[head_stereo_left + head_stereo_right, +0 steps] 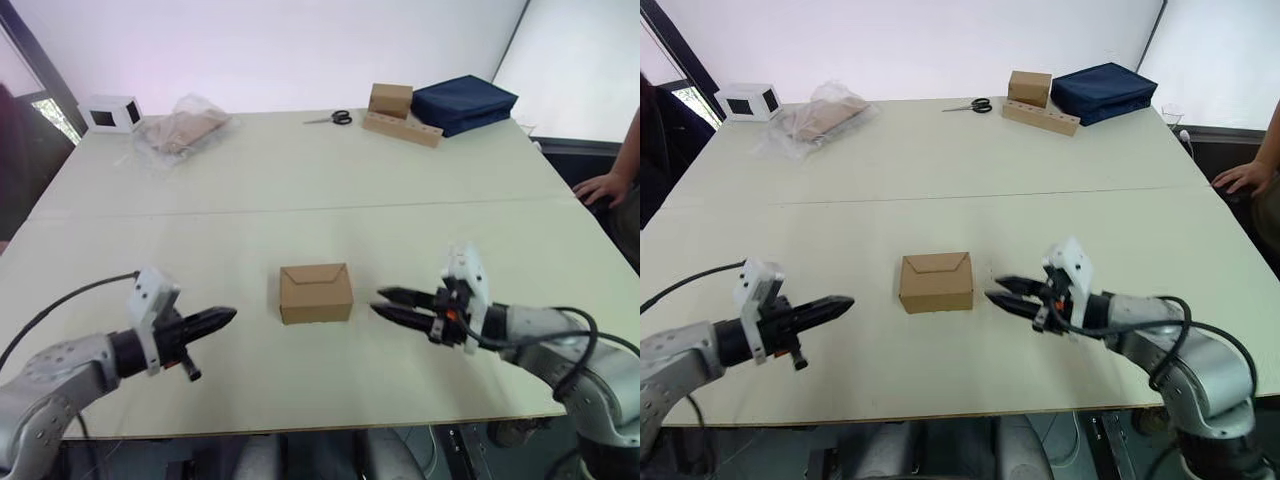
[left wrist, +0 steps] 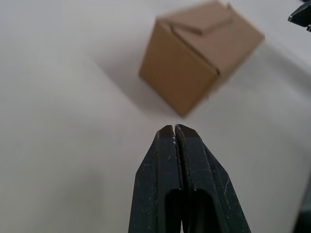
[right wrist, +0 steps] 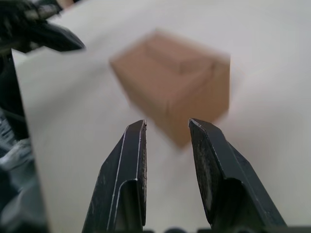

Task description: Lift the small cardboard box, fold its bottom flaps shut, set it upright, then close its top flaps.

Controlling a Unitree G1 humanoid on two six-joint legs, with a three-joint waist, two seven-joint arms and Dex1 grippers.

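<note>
The small cardboard box (image 1: 316, 293) rests on the pale table (image 1: 300, 170), near its front edge and between my two grippers. Its top flaps (image 1: 316, 274) lie folded flat over the top. The bottom flaps are hidden underneath. My left gripper (image 1: 228, 316) is shut and empty, pointing at the box from a short gap on its left. My right gripper (image 1: 380, 301) is open a little and holds nothing, its tips just right of the box without touching it. The left wrist view shows the box (image 2: 199, 63) beyond my shut fingertips (image 2: 167, 133). In the right wrist view the box (image 3: 175, 82) lies ahead of my spread fingers (image 3: 133, 145).
At the far side stand a white box with a dark window (image 1: 110, 113), a plastic bag (image 1: 185, 128), scissors (image 1: 330, 118), a brown box (image 1: 390, 100) on a long cardboard strip (image 1: 402, 128), and a navy bag (image 1: 463, 102). A person's hand (image 1: 600, 186) rests at the right edge.
</note>
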